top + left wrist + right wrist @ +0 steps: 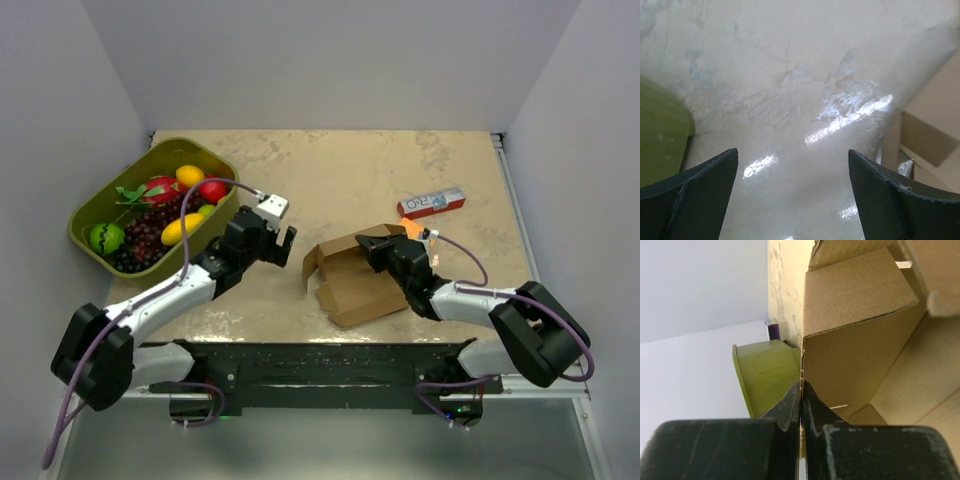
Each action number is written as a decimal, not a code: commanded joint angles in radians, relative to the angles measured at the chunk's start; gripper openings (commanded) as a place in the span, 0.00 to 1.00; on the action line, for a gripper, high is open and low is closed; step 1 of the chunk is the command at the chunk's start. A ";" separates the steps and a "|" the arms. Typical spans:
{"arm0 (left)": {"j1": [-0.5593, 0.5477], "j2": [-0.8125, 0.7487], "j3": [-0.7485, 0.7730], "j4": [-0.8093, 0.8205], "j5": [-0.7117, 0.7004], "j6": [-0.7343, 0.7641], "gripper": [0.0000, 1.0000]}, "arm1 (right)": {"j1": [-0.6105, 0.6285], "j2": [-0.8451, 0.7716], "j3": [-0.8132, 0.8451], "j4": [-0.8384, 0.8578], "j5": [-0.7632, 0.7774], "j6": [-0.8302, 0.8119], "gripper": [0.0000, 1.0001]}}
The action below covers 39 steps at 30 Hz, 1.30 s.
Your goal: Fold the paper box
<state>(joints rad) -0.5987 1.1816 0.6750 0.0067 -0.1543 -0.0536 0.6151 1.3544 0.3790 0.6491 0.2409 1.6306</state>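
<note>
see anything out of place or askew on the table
Only the paper box looks odd: it lies half-folded and skewed on the table, flaps standing at uneven angles, one wall pinched in the right gripper. The fruit sits inside the green tub; nothing spilled.

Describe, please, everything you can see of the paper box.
The paper box is plain brown, unprinted cardboard, half folded: its base lies on the table near the front edge, with walls and flaps raised and the top open. The right gripper is shut on one thin wall; the open left gripper is clear of it.
</note>
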 commanded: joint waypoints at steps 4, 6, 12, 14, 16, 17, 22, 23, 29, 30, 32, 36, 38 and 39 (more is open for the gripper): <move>0.005 0.191 0.050 -0.129 0.155 -0.058 0.92 | 0.003 -0.026 0.003 0.006 0.031 -0.015 0.00; 0.001 0.245 0.060 -0.122 0.252 -0.028 0.89 | 0.005 -0.028 0.004 0.000 0.035 -0.014 0.00; -0.035 0.270 0.057 -0.059 0.392 0.008 0.82 | 0.003 -0.026 0.001 -0.008 0.041 -0.012 0.00; -0.035 0.260 0.051 -0.036 0.441 0.011 0.77 | 0.003 -0.026 0.001 -0.008 0.038 -0.014 0.00; -0.033 0.244 0.040 0.014 0.490 0.006 0.75 | 0.003 -0.024 0.003 -0.008 0.037 -0.014 0.00; -0.033 0.239 0.031 0.027 0.502 0.003 0.74 | 0.005 -0.021 0.003 -0.008 0.037 -0.014 0.00; -0.033 0.240 0.026 0.084 0.533 -0.015 0.70 | 0.005 -0.023 -0.003 -0.008 0.037 -0.012 0.00; -0.035 0.246 0.028 0.091 0.539 -0.018 0.70 | 0.003 -0.021 -0.003 -0.008 0.038 -0.012 0.00; -0.033 0.271 0.035 0.127 0.561 -0.041 0.65 | 0.003 -0.021 -0.005 -0.008 0.038 -0.015 0.00; -0.033 0.271 0.037 0.136 0.567 -0.045 0.64 | 0.003 -0.020 -0.005 -0.008 0.040 -0.017 0.00; -0.033 0.266 0.037 0.157 0.572 -0.051 0.61 | 0.005 -0.015 -0.005 -0.006 0.038 -0.015 0.00; -0.035 0.257 0.032 0.191 0.550 -0.057 0.57 | 0.003 -0.015 -0.008 -0.006 0.035 -0.017 0.00; -0.035 0.266 0.034 0.217 0.559 -0.066 0.55 | 0.005 -0.011 -0.008 -0.005 0.035 -0.017 0.00; -0.033 0.274 0.034 0.225 0.564 -0.077 0.54 | 0.003 -0.012 -0.008 -0.005 0.037 -0.015 0.00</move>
<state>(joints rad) -0.6327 1.4475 0.6918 0.1135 0.3901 -0.0948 0.6147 1.3525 0.3786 0.6441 0.2527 1.6302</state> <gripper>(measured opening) 0.562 0.025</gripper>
